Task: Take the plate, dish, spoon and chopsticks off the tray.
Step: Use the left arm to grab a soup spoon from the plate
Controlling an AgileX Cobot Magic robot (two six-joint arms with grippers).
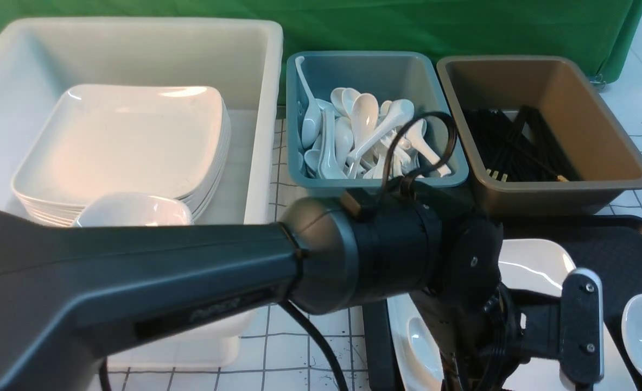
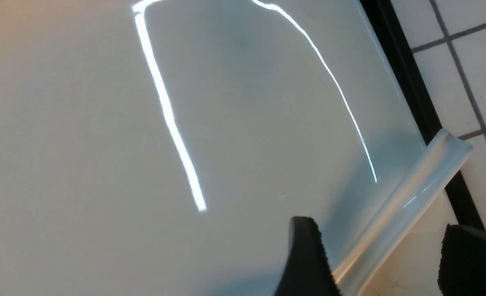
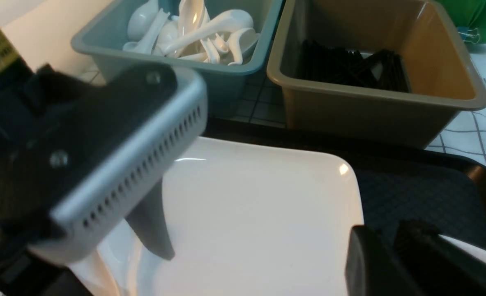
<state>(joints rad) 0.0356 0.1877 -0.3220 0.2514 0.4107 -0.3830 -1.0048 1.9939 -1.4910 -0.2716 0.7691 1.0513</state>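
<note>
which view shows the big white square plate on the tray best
The right wrist view: the large glossy white square plate shows its far rim, a rounded corner and much of its face. In the front view the left arm hides most of it; the left wrist view shows only a close-up patch.

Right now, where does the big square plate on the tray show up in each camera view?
Front view: the plate lower right, partly behind the left arm.
Left wrist view: the plate fills most of the picture.
Right wrist view: the plate, mid-picture, before the brown tub.
Shared landmark: the black tray under it.
</note>
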